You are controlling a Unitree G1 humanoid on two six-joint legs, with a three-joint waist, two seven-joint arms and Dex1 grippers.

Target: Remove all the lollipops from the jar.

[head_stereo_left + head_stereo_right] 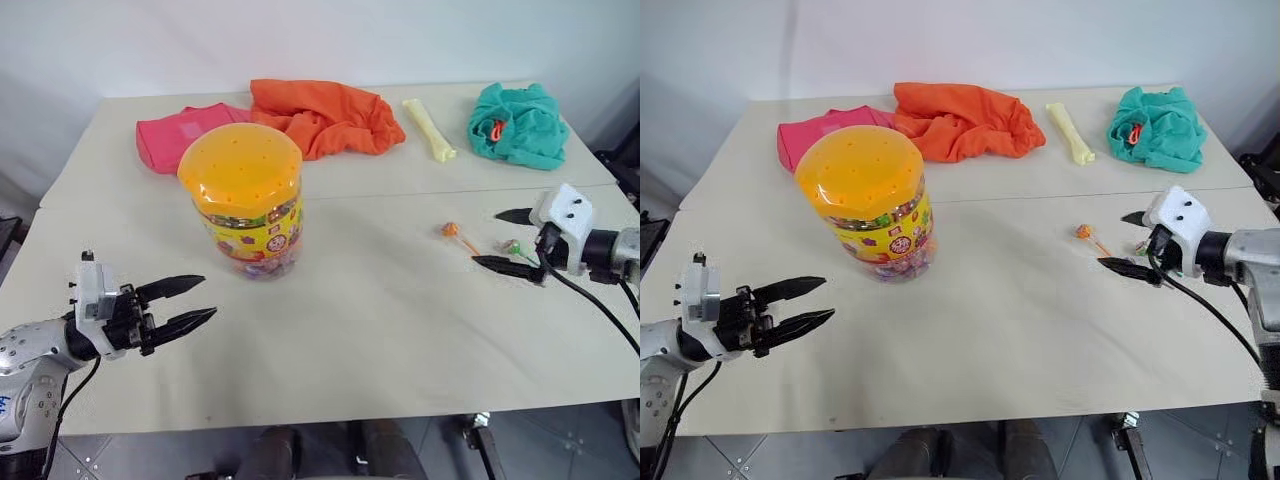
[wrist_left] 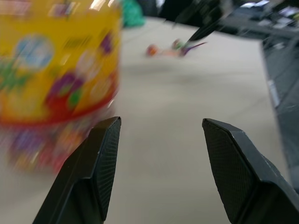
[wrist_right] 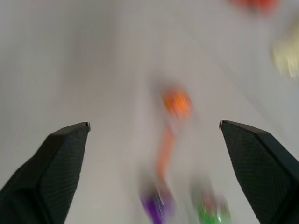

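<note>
Figure. The right gripper point(image 1: 507, 241) was seen with its jaws spread wide and empty, just above the lollipops point(image 3: 175, 105) already laid on the table point(image 1: 400, 330): an orange one point(image 1: 451, 230), and beside it a purple point(image 3: 154, 205) and a green one point(image 3: 212, 207), close together near the right edge. The left gripper point(image 1: 190, 303) was held partly open, grasping nothing, a little way in front of the jar point(image 1: 245, 200). The jar stood upright left of centre, its orange-yellow domed lid point(image 1: 240, 165) in place, with candy colours visible through the clear wall; whether a lollipop remained inside could not be told.

For the step judged to be in hand, the return to the jar, the open jaws would best be lifted clear before being swung across, so that the laid sticks were not swept toward the near right edge. Broad bare tabletop lay between jar and lollipops. The pink cloth point(image 1: 175, 135), orange cloth point(image 1: 325, 115), pale yellow stick point(image 1: 430, 128) and teal cloth point(image 1: 520, 125) were ranged along the far side, well apart from both grippers.
</note>
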